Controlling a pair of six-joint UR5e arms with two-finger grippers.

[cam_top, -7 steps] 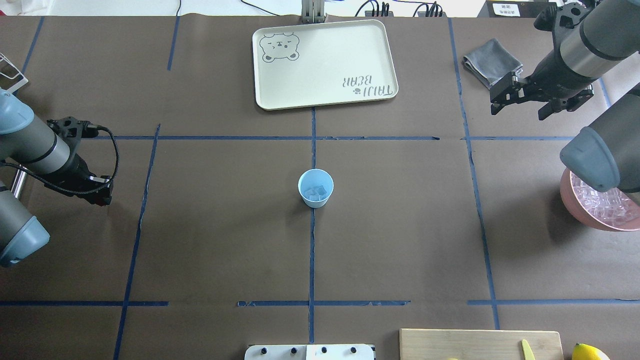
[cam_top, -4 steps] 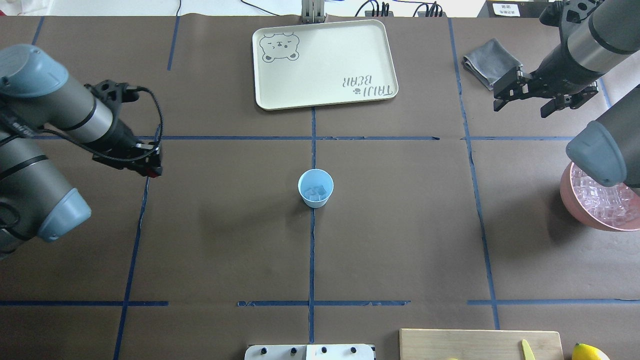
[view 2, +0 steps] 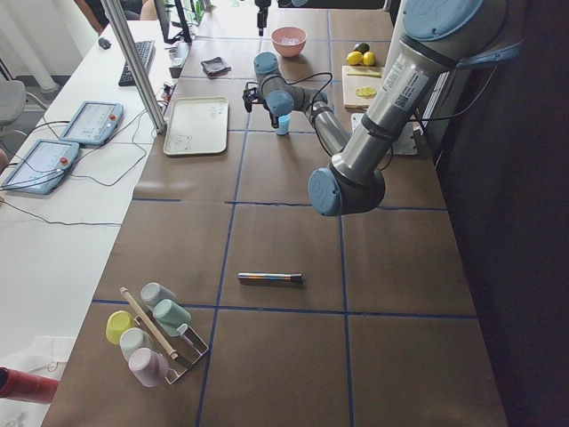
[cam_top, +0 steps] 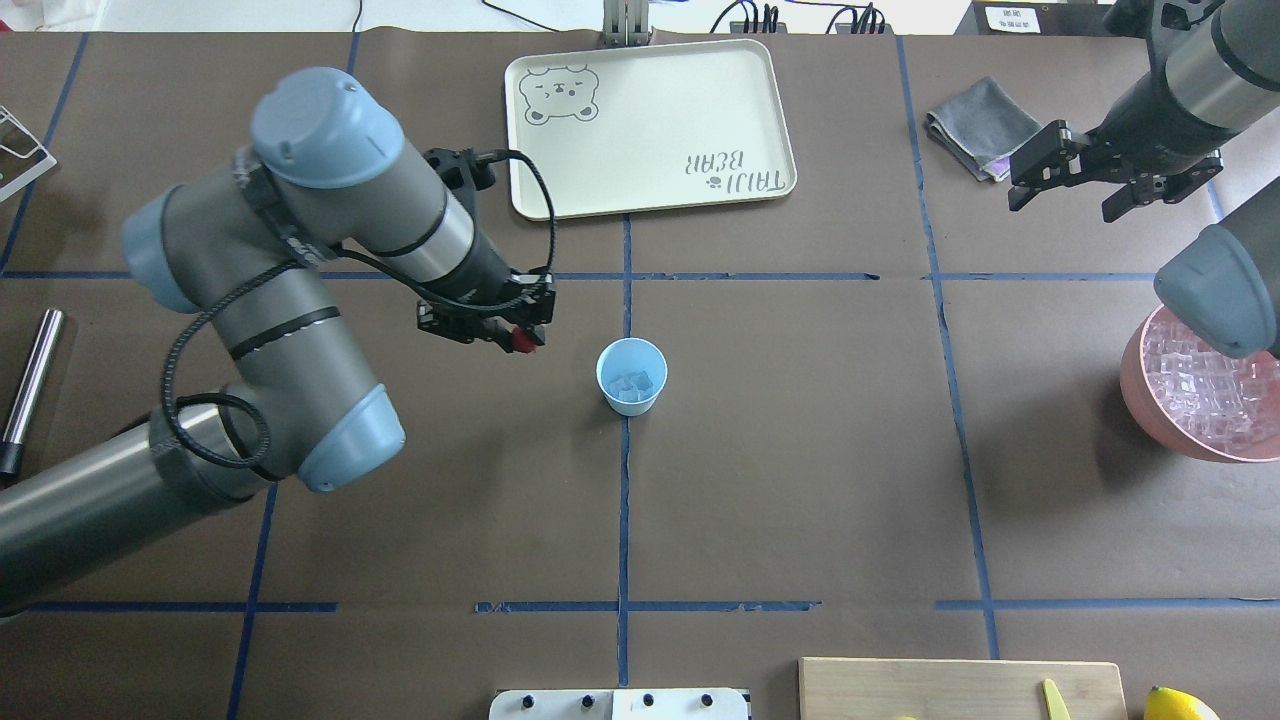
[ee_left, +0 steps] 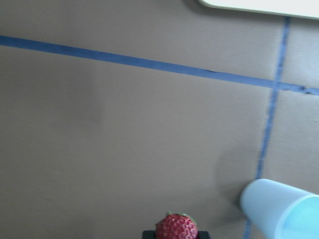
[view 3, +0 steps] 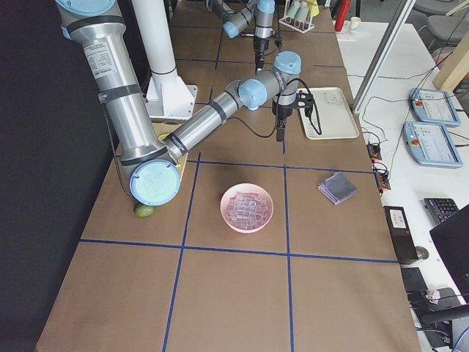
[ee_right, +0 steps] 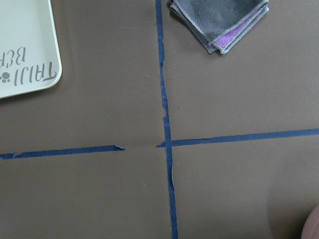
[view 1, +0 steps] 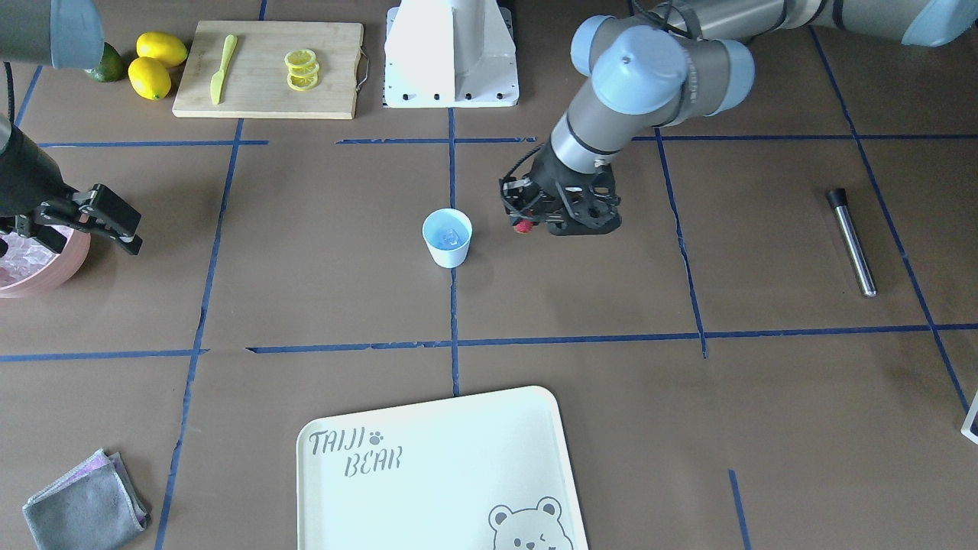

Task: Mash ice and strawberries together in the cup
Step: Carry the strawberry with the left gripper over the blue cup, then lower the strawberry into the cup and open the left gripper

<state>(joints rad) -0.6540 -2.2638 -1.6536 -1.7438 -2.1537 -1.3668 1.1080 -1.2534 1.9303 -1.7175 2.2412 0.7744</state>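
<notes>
In the front-facing view, the left gripper point(view 1: 526, 223) hangs just beside the small pale blue plastic cup point(view 1: 447, 243), its jaws clenched on one small red bumpy strawberry point(view 1: 523, 227). The single cup stands upright at the table's middle, with clear glassy ice cubes point(view 1: 451, 237) inside; we cannot count them exactly. The right gripper point(view 1: 131, 233) hovers with its jaws spread and empty over bare table beside the one large pink bowl point(view 1: 46, 281), which holds many more cubes. One steel rod point(view 1: 850, 241) lies well apart from the cup.

In the overhead view, the left arm has swept in from the table's left edge within the last second, bringing the berry near the cup. The right gripper has drifted slightly away. We judge the ice loaded, the berry drop next and the mashing not yet begun.

In the left wrist view, the berry sits at the bottom edge. The cup's rim shows at lower right, apart from it.
</notes>
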